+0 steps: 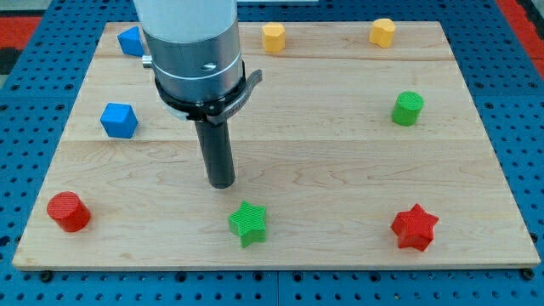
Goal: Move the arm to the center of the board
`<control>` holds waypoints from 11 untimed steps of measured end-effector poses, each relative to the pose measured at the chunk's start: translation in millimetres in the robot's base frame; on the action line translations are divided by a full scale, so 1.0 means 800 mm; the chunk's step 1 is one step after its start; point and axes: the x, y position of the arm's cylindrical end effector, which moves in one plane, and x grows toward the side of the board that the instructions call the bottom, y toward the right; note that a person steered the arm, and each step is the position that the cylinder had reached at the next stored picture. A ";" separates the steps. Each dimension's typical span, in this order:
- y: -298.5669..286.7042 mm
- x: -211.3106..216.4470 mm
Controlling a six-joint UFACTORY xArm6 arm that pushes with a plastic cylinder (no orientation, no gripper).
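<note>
Your tip [222, 183] sits just left of board [340, 161] centre; steer right. No fingers fitted, bare rod.

**Q:** where does everything sit on the board [340, 170]?

**A:** You'll find my tip [222, 183] left of centre, with the green star [247, 223] just below it and apart. The red cylinder [68, 212] is bottom-left and the red star [414, 227] bottom-right. The upper blue triangle [130, 41] and lower blue cube [118, 120] sit left. The left yellow block [273, 37] and right yellow block [382, 32] line the top. The green cylinder [407, 109] is on the right.
</note>
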 end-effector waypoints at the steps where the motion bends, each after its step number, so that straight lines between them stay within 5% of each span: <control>1: 0.003 -0.013; 7: 0.013 -0.041; 9: 0.024 -0.114; 11: 0.033 -0.121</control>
